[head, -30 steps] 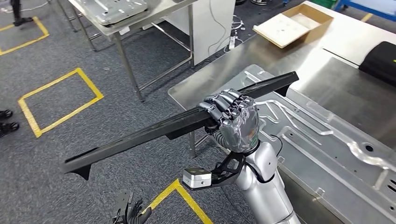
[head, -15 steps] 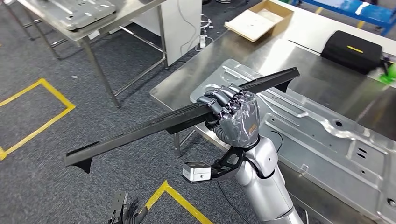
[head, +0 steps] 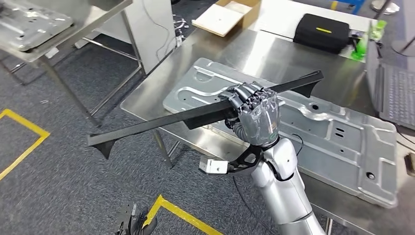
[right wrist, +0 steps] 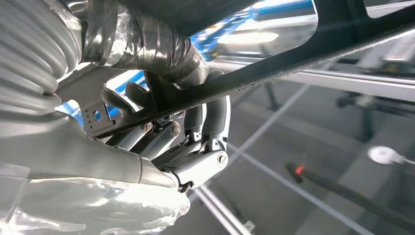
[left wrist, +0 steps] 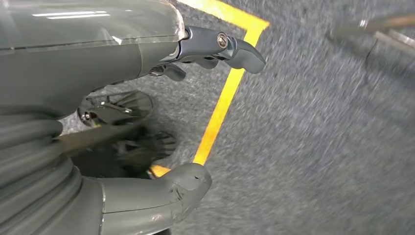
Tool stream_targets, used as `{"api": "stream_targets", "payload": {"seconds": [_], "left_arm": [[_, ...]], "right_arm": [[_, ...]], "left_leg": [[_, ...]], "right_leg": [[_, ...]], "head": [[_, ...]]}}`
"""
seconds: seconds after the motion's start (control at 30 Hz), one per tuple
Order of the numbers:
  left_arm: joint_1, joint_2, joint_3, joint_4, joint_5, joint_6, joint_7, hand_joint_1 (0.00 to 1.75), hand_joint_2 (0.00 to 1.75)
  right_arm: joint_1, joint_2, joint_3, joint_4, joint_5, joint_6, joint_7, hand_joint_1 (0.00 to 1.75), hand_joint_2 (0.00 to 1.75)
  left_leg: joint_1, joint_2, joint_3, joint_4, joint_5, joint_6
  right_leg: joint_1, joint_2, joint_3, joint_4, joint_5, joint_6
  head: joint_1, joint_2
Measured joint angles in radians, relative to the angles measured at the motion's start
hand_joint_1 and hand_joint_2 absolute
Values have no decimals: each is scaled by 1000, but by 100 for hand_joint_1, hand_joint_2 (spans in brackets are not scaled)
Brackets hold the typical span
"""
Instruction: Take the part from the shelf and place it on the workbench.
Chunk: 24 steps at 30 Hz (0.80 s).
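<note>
The steel surface [head: 274,54] lies ahead, carrying a stamped metal panel [head: 342,142]. I carry the long black part [head: 161,120] above its near edge, my right hand [head: 254,115] wrapped around mid-length for balance (ends overhang). My left hand [left wrist: 147,122] hangs empty, fingers [left wrist: 235,46] apart.

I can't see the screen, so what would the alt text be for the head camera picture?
A silver robot arm's right robot hand grips a long, thin black part near its middle, holding it over a steel workbench. A large stamped metal panel lies on the bench, with a black case and an open cardboard box farther back; grey floor with yellow tape lines lies to the left.
</note>
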Motion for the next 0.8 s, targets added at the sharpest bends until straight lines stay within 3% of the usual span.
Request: {"api": "stream_targets", "payload": {"seconds": [0.03, 0.07, 0.13, 0.2, 0.27, 0.33, 0.4, 0.5, 0.53, 0.57, 0.6, 0.63, 0.7, 0.73, 0.8], "left_arm": [[3, 0, -2, 0, 0, -4, 2, 0, 175], [4, 0, -4, 0, 0, -10, 3, 0, 175], [4, 0, -10, 0, -1, -23, 7, 0, 175], [5, 0, -17, 0, -1, -38, 12, 0, 175], [7, 0, -24, 0, 1, -51, 16, 0, 175], [8, -2, -29, 0, 2, -59, 17, 0, 175], [6, -4, -33, 0, 2, -62, 17, 0, 175], [9, -4, -36, 0, 3, -64, 17, 0, 175], [11, -4, -36, 0, 4, -64, 17, 0, 175], [12, -4, -36, 0, 4, -64, 17, 0, 175], [12, -3, -37, 0, 4, -64, 17, 0, 175], [11, -3, -37, 0, 4, -64, 17, 0, 175], [9, -3, -41, 0, 4, -64, 17, 0, 175], [7, -3, -43, 0, 5, -64, 17, 0, 175], [5, -3, -48, 0, 5, -64, 17, 0, 175]], "right_arm": [[-2, -6, -11, 12, 3, 0, 4, 175, 175], [-5, -12, -22, 26, 6, 0, 8, 175, 175], [-19, -27, -46, 56, 9, 0, 15, 175, 175], [-43, -42, -73, 88, 10, 0, 25, 175, 175], [-63, -57, -102, 119, 7, 0, 36, 175, 175], [-74, -75, -129, 146, -2, 0, 42, 175, 175], [-84, -92, -151, 169, -8, 0, 44, 175, 175], [-102, -104, -167, 195, -10, 0, 46, 175, 175], [-104, -106, -169, 202, -11, 0, 47, 175, 175], [-104, -109, -170, 210, -11, 0, 47, 175, 175], [-104, -111, -171, 216, -10, 0, 50, 175, 175], [-106, -113, -172, 222, -9, 0, 55, 175, 175], [-114, -120, -176, 236, -10, 0, 69, 175, 175], [-119, -124, -179, 246, -13, 0, 76, 175, 175], [-130, -137, -189, 273, -23, 0, 83, 175, 175]], "left_leg": [[1, -3, -22, 41, -6, -2], [2, -4, -26, 43, 8, -3], [7, -15, 19, -66, 83, -3], [13, -58, 72, -188, 132, -2], [13, -83, 84, -222, 134, 4], [11, -66, 84, -229, 142, 18], [14, -45, 86, -241, 152, 36], [9, -7, 86, -248, 157, 50], [7, 6, 85, -248, 156, 51], [6, 20, 85, -248, 156, 51], [6, 30, 86, -248, 154, 51], [5, 38, 87, -248, 153, 50], [3, 48, 89, -247, 150, 44], [1, 52, 90, -247, 149, 40], [-2, 57, 90, -249, 150, 29]], "right_leg": [[0, 13, -1, 2, 0, 0], [-1, 26, -1, 4, 0, 0], [-4, 52, -2, 12, -2, 4], [-6, 76, -11, 24, -4, 16], [-7, 96, -23, 29, 0, 31], [-11, 111, -29, 23, 8, 46], [-9, 82, -43, 45, -8, 56], [-7, 4, -121, 212, -94, 65], [-7, -5, -146, 266, -112, 67], [-8, -9, -157, 290, -113, 68], [-8, -12, -148, 275, -96, 67], [-8, -15, -119, 224, -65, 65], [-3, -27, -42, 83, -14, 57], [0, -31, -17, 36, -4, 52], [6, -33, -4, 9, -5, 42]], "head": [[0, 0], [0, 0], [0, 0], [0, 0], [0, 0], [0, 0], [2, 0], [7, 0], [7, 0], [7, 0], [7, 0], [7, 0], [7, 0], [7, 0], [7, 0]]}}
